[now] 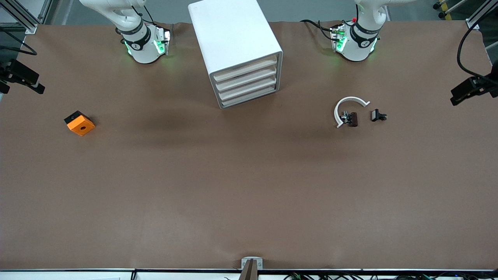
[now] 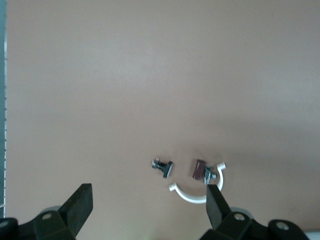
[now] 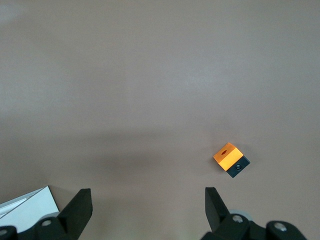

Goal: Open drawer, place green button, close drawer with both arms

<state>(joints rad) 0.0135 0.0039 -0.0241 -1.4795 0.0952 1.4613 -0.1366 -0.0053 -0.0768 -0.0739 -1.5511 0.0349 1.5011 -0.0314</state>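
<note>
The white cabinet [image 1: 233, 42] stands between the two arm bases, and its corner shows in the right wrist view [image 3: 22, 209]. All of its drawers are shut, including the lowest drawer [image 1: 249, 98]. No green-capped button shows in any view. Both hands are at the side edges of the front view. My left gripper [image 2: 148, 195] is open and empty, high over the table at the left arm's end. My right gripper [image 3: 146, 195] is open and empty, high over the table at the right arm's end.
An orange block [image 1: 79, 123] [image 3: 227, 155] lies at the right arm's end. A white C-shaped ring [image 1: 349, 102] [image 2: 192, 196], a small brown-and-metal piece [image 1: 351, 118] [image 2: 200, 170] and a black clip [image 1: 378, 115] [image 2: 164, 166] lie at the left arm's end.
</note>
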